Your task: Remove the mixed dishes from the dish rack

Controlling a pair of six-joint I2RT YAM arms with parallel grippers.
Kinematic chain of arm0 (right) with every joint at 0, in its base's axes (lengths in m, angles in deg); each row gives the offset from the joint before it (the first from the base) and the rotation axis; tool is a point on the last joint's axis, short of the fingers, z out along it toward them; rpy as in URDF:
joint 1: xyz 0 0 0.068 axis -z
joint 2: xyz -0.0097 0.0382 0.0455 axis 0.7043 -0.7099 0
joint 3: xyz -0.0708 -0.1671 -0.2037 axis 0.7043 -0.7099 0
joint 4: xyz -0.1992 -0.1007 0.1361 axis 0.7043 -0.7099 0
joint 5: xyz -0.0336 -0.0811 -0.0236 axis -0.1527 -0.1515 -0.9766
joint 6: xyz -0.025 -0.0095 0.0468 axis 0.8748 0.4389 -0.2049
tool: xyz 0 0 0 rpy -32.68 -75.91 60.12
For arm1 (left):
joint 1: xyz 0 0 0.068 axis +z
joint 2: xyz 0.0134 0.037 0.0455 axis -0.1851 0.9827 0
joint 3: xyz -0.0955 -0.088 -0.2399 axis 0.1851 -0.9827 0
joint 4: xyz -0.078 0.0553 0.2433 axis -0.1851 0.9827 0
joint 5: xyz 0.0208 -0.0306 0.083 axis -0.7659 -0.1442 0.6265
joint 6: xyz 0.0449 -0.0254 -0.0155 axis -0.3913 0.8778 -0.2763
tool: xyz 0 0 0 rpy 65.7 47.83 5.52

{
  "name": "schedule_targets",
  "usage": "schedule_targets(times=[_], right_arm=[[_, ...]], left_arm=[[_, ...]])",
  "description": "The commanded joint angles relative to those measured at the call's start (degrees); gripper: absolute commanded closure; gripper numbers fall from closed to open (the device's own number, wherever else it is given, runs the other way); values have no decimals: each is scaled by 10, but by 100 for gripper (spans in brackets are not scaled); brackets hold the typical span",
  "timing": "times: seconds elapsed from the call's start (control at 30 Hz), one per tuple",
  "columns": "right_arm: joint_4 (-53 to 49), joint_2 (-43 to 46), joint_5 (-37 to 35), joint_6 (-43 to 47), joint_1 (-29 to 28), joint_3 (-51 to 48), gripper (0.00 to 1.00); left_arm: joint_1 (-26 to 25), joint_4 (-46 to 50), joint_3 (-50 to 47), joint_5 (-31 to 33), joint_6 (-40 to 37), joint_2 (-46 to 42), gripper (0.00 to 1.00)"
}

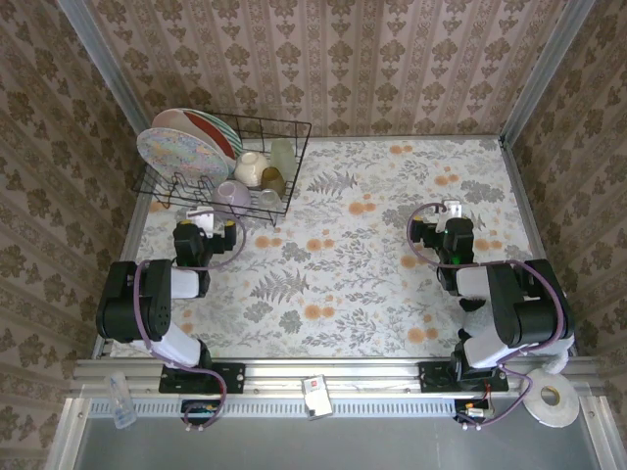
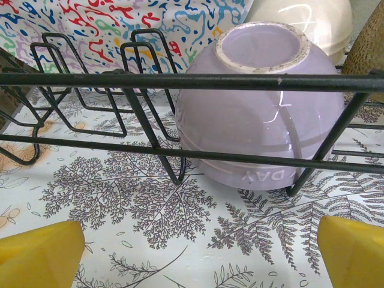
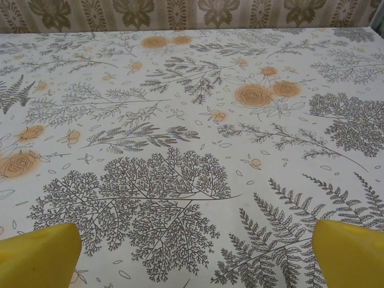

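A black wire dish rack [image 1: 297, 166] stands at the table's far left. In the left wrist view its front bars partly screen an upturned lavender bowl [image 2: 258, 114]. Behind the bowl, a cream cup [image 2: 312, 21] and a colourful plate [image 2: 120, 24] are cut off at the top edge. The left gripper [image 2: 192, 252] faces the rack with its jaws wide apart, holding nothing. The right gripper [image 3: 195, 252], equally spread, hovers over the fern-printed tablecloth [image 3: 192, 120], well apart from the rack.

The left arm [image 1: 147, 299] and right arm [image 1: 514, 313] are black and white, with purple cables [image 1: 409, 235] and yellow fingers [image 2: 39, 255].
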Motion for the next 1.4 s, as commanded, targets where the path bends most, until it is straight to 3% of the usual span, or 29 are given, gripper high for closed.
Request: schedule_targets(times=[0.0,0.83,0.97,1.2,1.27,1.37], right_arm=[[-2,1,10,3,0,13,0],[-4,1,19,1,4,15,0],[-4,1,22,0,6,15,0],[-3,6,26,-4,10,13,0],[-46,44,23,-3,8,19,0],[-196,125,-13,-20,8,66,0]], left_arm=[[-1,-6,7,2,-7,-10,0],[6,2,12,0,1,-9,0],[14,-51,-18,76,42,-10,0],[-7,-44,-23,121,29,-33,0],[-19,0,-16,175,32,-70,0],[-34,129,15,225,42,-141,0]])
